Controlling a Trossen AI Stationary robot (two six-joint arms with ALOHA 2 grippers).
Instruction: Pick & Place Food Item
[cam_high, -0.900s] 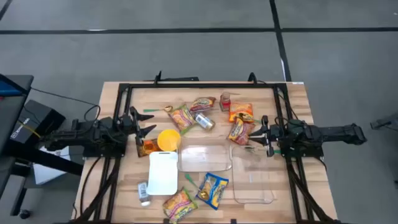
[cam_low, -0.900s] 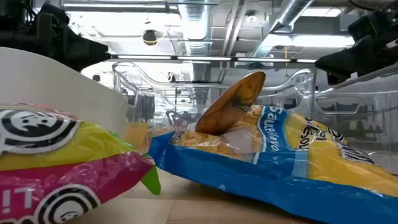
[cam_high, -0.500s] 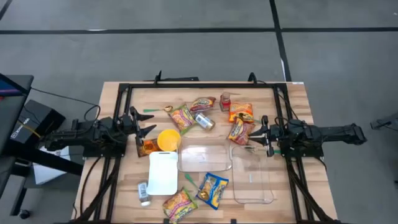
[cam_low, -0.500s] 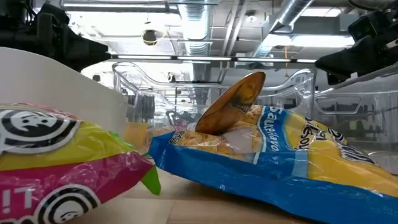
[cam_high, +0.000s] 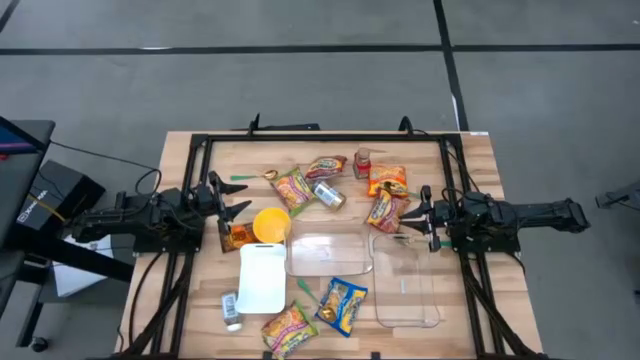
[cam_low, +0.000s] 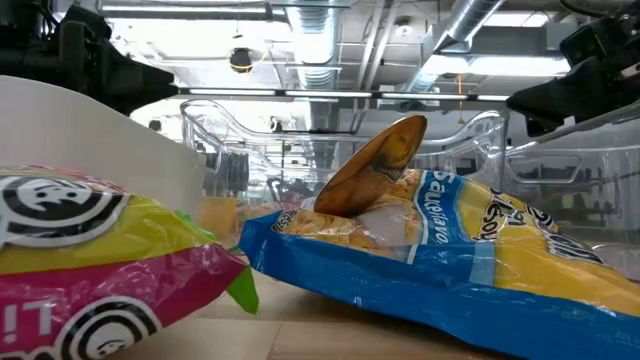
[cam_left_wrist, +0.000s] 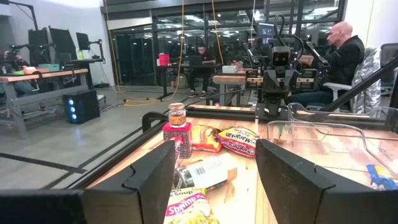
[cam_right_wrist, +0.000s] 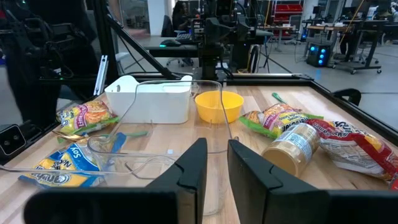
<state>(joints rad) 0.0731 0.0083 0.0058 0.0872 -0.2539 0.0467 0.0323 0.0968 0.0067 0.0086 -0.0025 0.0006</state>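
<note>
Left gripper (cam_high: 232, 208): at the table's left edge, fingers spread apart, nothing between them.
Right gripper (cam_high: 412, 216): at the table's right edge, fingers drawn nearly together with a slim gap, empty.
Candidate food item: the orange-red noodle packet (cam_high: 385, 209), lying flat on the wood just beside the right gripper's tips, on the side toward the table's middle.
Long axis of packet: tilted, running obliquely from the far edge toward the near edge.
Likely receptacle: clear tray (cam_high: 405, 280), just nearward of the right gripper; which container is meant cannot be told.
Nearer arm: right; the left gripper sits well apart, beside the yellow bowl (cam_high: 271, 224).
Judgement: the right fingers must widen before closing across the packet's short side.
</note>
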